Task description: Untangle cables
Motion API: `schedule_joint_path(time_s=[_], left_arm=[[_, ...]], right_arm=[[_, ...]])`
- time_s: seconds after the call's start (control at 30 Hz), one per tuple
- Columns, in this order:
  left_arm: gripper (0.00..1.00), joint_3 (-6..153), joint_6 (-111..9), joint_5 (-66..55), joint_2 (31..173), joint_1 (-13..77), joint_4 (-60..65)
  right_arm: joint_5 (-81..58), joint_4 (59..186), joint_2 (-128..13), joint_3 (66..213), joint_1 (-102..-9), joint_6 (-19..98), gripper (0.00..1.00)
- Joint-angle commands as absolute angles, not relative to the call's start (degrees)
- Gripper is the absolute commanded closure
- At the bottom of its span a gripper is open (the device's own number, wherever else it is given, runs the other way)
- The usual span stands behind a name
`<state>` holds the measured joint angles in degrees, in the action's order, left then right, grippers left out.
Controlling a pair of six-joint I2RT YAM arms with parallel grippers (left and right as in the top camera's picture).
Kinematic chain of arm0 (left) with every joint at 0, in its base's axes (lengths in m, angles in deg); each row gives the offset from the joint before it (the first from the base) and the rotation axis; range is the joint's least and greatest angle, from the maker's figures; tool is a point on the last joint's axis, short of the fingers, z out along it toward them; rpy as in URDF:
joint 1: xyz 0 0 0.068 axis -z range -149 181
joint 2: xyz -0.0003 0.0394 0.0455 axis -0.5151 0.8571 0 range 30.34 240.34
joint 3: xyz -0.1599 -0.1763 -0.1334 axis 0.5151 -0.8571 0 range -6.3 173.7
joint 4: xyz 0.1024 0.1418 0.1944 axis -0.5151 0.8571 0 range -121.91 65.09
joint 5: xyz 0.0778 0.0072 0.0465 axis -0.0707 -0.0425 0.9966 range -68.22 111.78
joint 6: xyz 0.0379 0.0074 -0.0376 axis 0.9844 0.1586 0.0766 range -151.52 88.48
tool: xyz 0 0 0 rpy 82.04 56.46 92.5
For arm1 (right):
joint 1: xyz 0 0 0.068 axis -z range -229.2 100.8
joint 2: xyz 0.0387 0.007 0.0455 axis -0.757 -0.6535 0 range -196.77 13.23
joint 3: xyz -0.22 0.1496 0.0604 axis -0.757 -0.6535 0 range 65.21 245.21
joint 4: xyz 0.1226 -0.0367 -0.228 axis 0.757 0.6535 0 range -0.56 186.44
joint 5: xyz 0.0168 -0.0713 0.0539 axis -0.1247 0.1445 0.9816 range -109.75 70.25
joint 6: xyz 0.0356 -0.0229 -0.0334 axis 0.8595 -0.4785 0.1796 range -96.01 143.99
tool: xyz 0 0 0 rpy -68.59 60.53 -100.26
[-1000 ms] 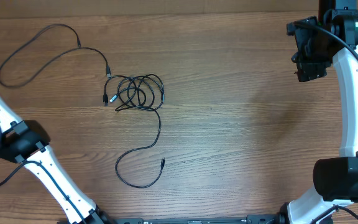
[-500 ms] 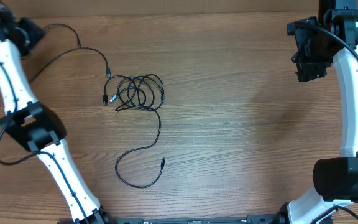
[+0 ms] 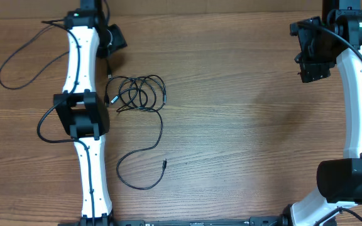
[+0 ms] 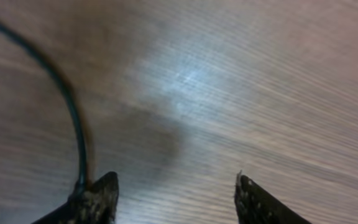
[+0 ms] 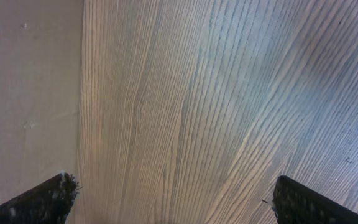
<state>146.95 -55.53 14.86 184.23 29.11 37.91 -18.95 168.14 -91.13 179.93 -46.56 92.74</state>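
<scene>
The cables are thin black cords. A coiled bundle [image 3: 138,93] lies left of the table's middle, with a strand [image 3: 144,164] looping toward the front and ending in a small plug. A loose strand [image 3: 22,58] curves at the far left. My left gripper [image 3: 110,40] is open above the wood, just behind the bundle. In the left wrist view a blurred black cord [image 4: 61,93] runs down to its left fingertip, and nothing is between the fingers [image 4: 176,193]. My right gripper [image 3: 312,68] is open and empty at the far right, over bare wood [image 5: 173,193].
The left arm [image 3: 80,113] stretches across the table from the front edge, over part of the loose strand. The right arm [image 3: 360,100] stands along the right edge. A pale wall strip [image 5: 30,93] shows in the right wrist view.
The left arm has swung from the far left edge rightward, bringing its gripper to just behind the bundle. The cables and the right arm have not moved.
</scene>
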Motion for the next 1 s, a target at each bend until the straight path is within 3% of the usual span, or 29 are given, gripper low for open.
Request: schedule_joint_path(time_s=[0.0,0.17,0.33,0.6,0.7,0.87,0.93,0.97], left_arm=[[0.38,144.46,-57.46,25.38,184.75,30.47,38.67],[0.31,143.04,-57.24,36.11,184.75,31.41,39.22],[0.3,142.8,-57.32,35.15,184.75,30.14,40.05],[0.36,136.28,-57.46,26.47,184.75,27.15,33.91],[0.46,133.07,-57.43,24.57,184.75,26.25,31.31],[0.83,132.33,-57.24,26.4,184.75,25.66,30.61],[0.96,132.35,-56.67,28.7,184.75,25.66,29.8],[0.96,132.35,-55.68,29.25,184.73,25.66,29.36]], right_arm=[[-19.72,168.01,-89.42,180.02,-46.5,92.59,0.0],[-19.72,168.03,-89.42,180.02,-46.5,92.59,0.0],[-19.72,168.03,-89.42,180.02,-46.5,92.59,0.0],[-19.72,168.03,-89.42,180.02,-46.5,92.59,0.0],[-19.72,168.01,-89.42,180.02,-46.5,92.59,0.0],[-19.72,168.03,-89.42,180.02,-46.5,92.59,0.0],[-19.72,168.03,-89.42,180.02,-46.5,92.59,0.0],[-19.72,168.03,-89.42,180.02,-46.5,92.59,0.0]])
